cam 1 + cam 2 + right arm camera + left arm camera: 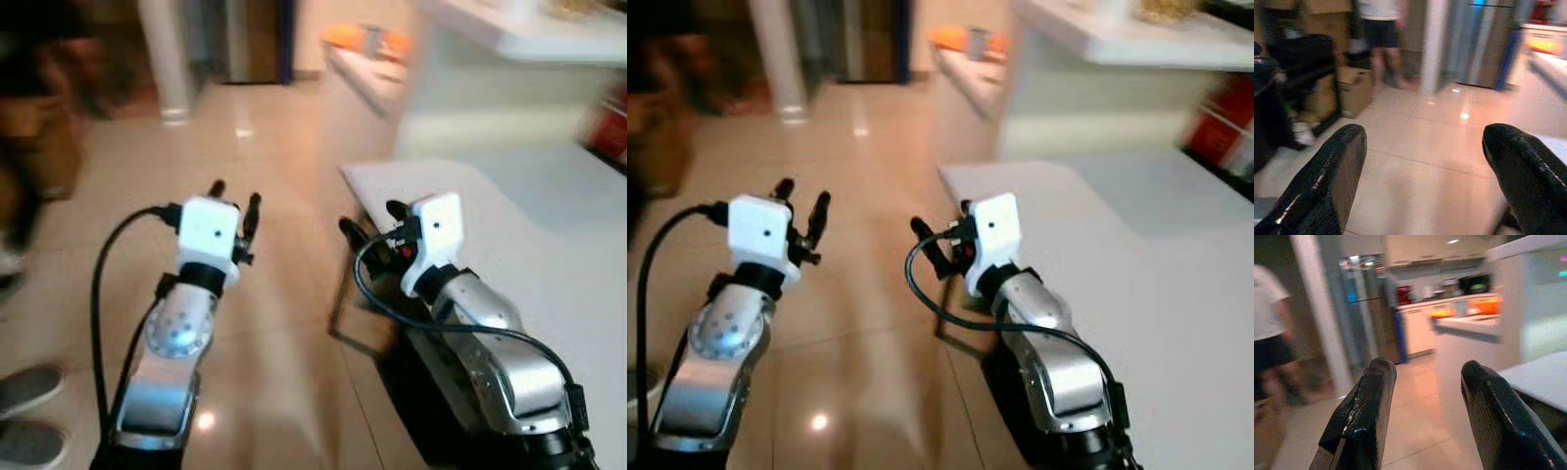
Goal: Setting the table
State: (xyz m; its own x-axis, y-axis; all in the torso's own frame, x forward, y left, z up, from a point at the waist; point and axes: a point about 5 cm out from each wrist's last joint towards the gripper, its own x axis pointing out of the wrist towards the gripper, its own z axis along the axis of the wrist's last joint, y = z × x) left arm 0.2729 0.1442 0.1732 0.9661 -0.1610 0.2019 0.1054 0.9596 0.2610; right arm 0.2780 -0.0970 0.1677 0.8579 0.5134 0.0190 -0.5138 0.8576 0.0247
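- Left gripper [236, 205] is held out over the tiled floor [274, 294], fingers spread, nothing between them.
- Right gripper [369, 227] is held at the left edge of the white table [549, 255], by its far left corner, fingers likewise spread and empty.
- No tableware can be made out on the table; its visible top is bare.
- Orange items [367, 39] are seen on a far counter [377, 73] (too blurred to identify), well apart from both grippers.
- Judgement: dishes would likely be stiff, smooth and breakable; a rim grip is advised, taken slowly.
- A person [1378, 22] is seen standing by a pillar [1432, 44] in the right wrist view.
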